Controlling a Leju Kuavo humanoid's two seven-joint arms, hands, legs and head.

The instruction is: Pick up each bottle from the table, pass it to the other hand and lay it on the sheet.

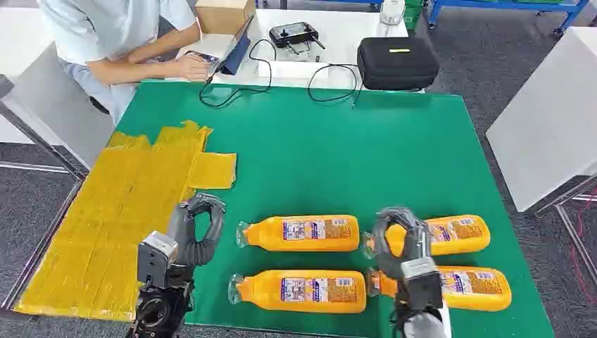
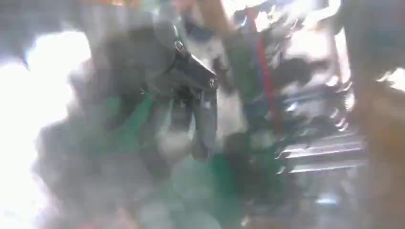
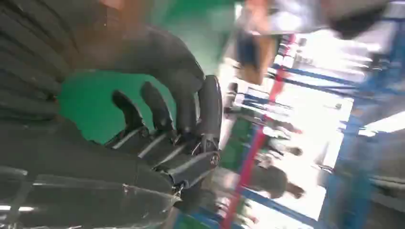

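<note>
We see 4 bottles [image 1: 301, 233] lying on green table [image 1: 338, 148], none on yellow sheet [image 1: 120, 211]. Right hand [image 1: 398, 236] and left hand [image 1: 200, 225] curled, holding nothing (first pickup, we judge). Next: right hand lowers onto nearest bottle.

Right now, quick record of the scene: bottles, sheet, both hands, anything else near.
bottles: four orange bottles lying on the green table, none on the sheet
sheet: yellow sheet, at the table's left edge, bare
left hand: fingers curled, holds nothing
right hand: fingers curled, above the right-side bottles; contact unclear
other: person seated at far table, black case
</note>
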